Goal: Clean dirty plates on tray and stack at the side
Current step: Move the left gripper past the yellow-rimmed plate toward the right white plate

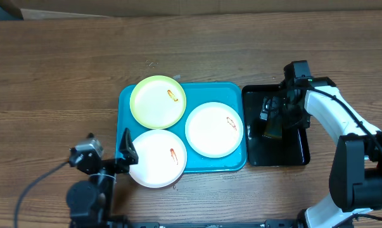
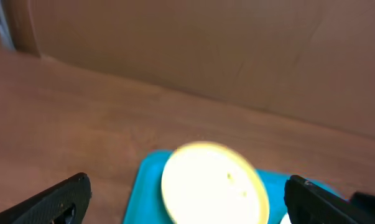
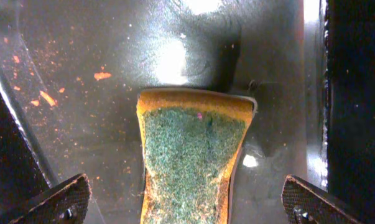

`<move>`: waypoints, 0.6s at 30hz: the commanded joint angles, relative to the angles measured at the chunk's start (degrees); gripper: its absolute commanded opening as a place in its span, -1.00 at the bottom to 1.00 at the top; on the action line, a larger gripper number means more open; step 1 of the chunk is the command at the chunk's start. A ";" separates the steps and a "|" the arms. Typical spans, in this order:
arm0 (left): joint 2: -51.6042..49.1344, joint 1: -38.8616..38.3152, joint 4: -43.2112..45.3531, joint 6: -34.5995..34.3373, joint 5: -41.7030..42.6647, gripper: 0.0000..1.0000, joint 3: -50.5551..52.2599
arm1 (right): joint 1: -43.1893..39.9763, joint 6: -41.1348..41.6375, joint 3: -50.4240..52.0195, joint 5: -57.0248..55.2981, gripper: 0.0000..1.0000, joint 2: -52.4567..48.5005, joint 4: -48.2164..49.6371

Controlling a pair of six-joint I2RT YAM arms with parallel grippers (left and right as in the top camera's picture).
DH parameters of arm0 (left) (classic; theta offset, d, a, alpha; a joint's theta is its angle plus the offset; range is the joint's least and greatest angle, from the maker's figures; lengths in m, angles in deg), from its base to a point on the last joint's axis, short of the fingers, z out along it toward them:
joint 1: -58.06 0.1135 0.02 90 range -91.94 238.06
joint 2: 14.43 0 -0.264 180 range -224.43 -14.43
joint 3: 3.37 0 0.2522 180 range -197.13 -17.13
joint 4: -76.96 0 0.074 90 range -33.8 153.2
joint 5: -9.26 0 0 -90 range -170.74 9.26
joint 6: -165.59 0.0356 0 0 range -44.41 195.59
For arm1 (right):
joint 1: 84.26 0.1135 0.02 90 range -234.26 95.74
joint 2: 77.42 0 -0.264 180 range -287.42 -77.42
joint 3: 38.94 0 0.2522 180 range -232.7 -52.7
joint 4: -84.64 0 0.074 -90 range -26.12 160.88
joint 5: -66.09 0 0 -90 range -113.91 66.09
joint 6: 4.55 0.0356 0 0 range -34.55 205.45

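Looking down, I saw the yellow-green plate and a white plate on the turquoise tray, with a second white plate overhanging its near rim. My left gripper hovered with fingers spread. The right gripper, also spread, straddled a sponge in the black tray.

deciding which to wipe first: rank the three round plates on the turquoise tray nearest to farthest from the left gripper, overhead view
1. White round plate, near-left corner of the turquoise plastic tray, right beside the left gripper.
2. Pale yellow-green round plate, far-left corner.
3. Other white round plate, tray's right side.
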 commanded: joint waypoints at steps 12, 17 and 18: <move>-51.12 -0.20 -26.91 7.21 14.14 1.00 -51.01 | 0.07 0.04 -1.20 0.33 1.00 0.57 0.26; -58.66 -0.17 -28.85 7.52 22.18 1.00 -54.77 | 0.07 0.04 -1.20 0.33 1.00 0.57 0.26; -59.36 -0.17 -29.22 7.50 23.54 1.00 -54.75 | 0.07 0.04 -1.20 0.33 1.00 0.57 0.26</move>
